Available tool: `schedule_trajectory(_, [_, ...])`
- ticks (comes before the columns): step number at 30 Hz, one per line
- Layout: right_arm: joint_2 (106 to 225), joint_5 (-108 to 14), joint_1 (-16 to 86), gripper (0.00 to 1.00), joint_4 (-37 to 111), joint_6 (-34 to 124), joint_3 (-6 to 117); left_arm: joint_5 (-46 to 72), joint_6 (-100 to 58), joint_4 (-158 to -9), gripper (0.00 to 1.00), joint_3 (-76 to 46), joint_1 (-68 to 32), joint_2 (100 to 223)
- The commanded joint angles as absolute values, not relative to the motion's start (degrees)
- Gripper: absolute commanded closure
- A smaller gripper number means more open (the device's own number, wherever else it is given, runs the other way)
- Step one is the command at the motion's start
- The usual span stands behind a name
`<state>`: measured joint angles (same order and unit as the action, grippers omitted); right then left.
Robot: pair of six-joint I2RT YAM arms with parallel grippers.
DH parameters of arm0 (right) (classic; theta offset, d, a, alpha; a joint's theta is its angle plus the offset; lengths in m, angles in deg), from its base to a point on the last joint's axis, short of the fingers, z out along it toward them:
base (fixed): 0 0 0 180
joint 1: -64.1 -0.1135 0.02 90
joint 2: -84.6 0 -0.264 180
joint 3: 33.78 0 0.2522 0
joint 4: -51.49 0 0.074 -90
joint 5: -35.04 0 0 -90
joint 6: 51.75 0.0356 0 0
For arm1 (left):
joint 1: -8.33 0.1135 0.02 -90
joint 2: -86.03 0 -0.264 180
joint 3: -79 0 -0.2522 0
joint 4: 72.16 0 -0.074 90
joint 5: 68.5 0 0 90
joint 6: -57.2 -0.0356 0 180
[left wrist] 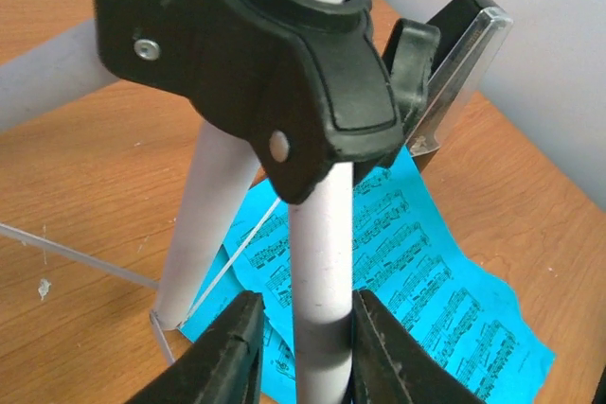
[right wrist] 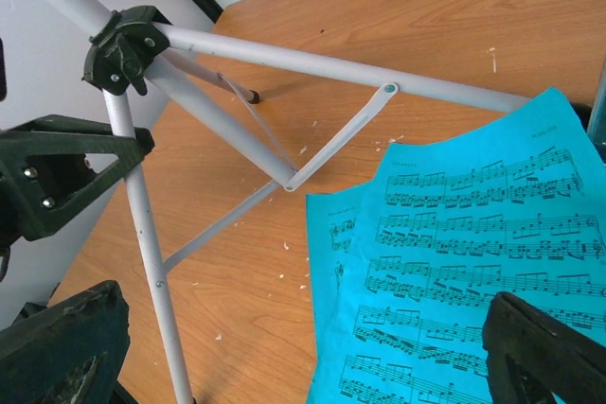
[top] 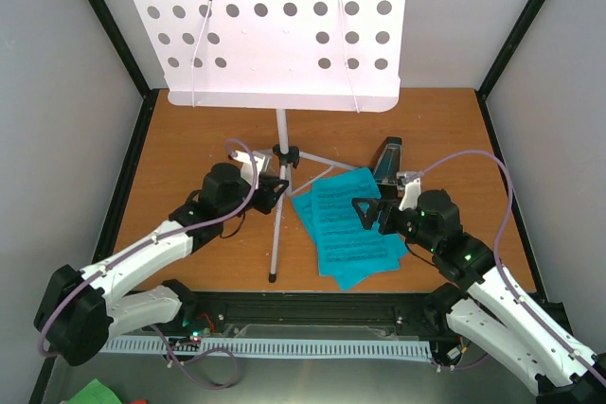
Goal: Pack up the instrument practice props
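L gripper (left wrist: 305,357) jaws flank white stand leg (left wrist: 322,234); cyan sheets (left wrist: 426,281) below; metronome (left wrist: 462,24) behind.

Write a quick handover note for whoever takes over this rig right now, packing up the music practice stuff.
Left gripper: closing, jaws straddling the near leg of the music stand, with a gap on one side.
Right gripper: open, empty, over the blue pages.
Stand upright, legs spread; pages flat on the table; metronome behind them.
Done: nothing packed.
Left: fold the stand, gather pages and metronome.
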<state>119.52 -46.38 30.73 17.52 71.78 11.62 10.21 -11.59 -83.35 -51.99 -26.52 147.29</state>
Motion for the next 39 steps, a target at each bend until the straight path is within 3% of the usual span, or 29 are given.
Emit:
schedule_trajectory(1, [119.06, -45.36, 30.96, 0.00, 19.64, 72.19, 10.92, 12.30, -13.27, -83.82, 0.77, -49.53, -26.82, 148.77])
schedule_trajectory(6, [119.50, -44.81, 30.96, 0.00, 20.33, 71.88, 11.22, 12.62, -17.42, -83.76, 0.99, -48.32, -26.69, 149.82])
schedule_trajectory(18, [130.25, -40.18, 30.96, 0.00, 28.67, 68.53, 15.45, 3.51, -27.73, -78.17, 1.00, -48.21, -21.59, 152.60])
schedule_trajectory(21, [134.59, -38.52, 30.92, 0.00, 30.55, 67.25, 18.02, 2.44, -27.64, -77.18, 0.88, -47.32, -21.20, 153.77])
schedule_trajectory(25, [140.06, -36.21, 30.79, 0.04, 33.23, 66.59, 21.60, 2.83, -25.80, -78.27, 0.58, -46.31, -21.15, 154.09])
schedule_trajectory(27, [142.96, -35.16, 30.63, 0.11, 34.49, 66.19, 23.61, 3.09, -24.21, -78.40, 0.50, -47.38, -21.20, 152.97])
schedule_trajectory(31, [149.33, -33.62, 30.36, 0.21, 37.20, 65.82, 27.82, 1.44, -19.95, -77.75, 0.48, -51.12, -21.15, 149.22])
schedule_trajectory(39, [162.86, -29.03, 28.03, 0.38, 40.15, 65.37, 37.21, 0.57, -13.14, -78.48, 0.57, -56.28, -21.20, 144.94])
